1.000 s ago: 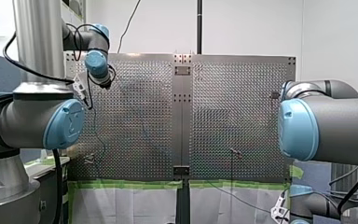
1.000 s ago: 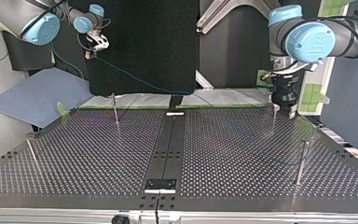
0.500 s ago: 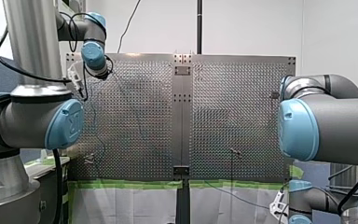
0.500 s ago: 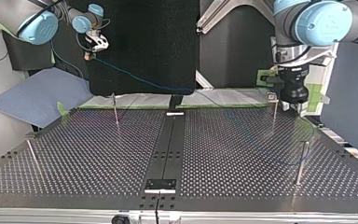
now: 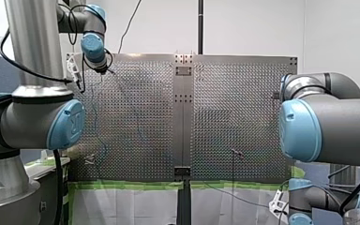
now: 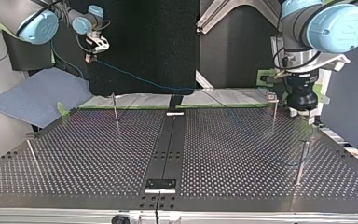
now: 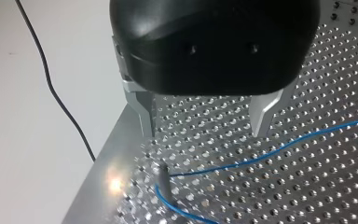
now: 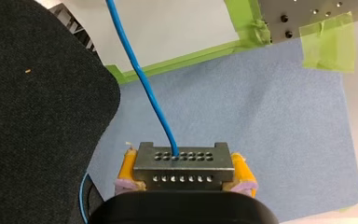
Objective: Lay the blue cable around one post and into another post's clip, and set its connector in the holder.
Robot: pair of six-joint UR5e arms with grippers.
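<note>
**Blue cable** (image 8: 139,70): one end enters the top row of holes of the connector. In the top view it runs through the air from my right gripper to the table's back edge near the middle. In the left wrist view it lies on the perforated table (image 7: 335,70) and bends around the foot of a post.

**Connector** (image 8: 182,167): a grey metal block with two rows of small round holes. It is held off the table, over the blue mat. No lettering can be read on it.

**Post** (image 7: 163,179): short, grey and upright, near the table's edge, just ahead of my left gripper's fingers. It is probably one of the two posts at the top view's right, though I cannot tell which.

**Right gripper** (image 8: 182,173): its yellow pads (image 8: 128,165) are clamped on the two ends of the connector.

**Left gripper** (image 7: 205,123): a black body with metal fingers (image 7: 144,112) spread wide, with nothing between them. It hangs above the table, clear of the cable.

**Blue mat** (image 8: 261,116): lies beside the table, bordered by green tape (image 8: 328,42).

**Black cloth** (image 8: 37,116): lies next to the mat.

**Black wire** (image 7: 51,84): thin, on the pale floor beyond the table's edge.

**Joint cap** (image 6: 342,28): light blue, on my left arm. It bears a mark too small to read.
</note>
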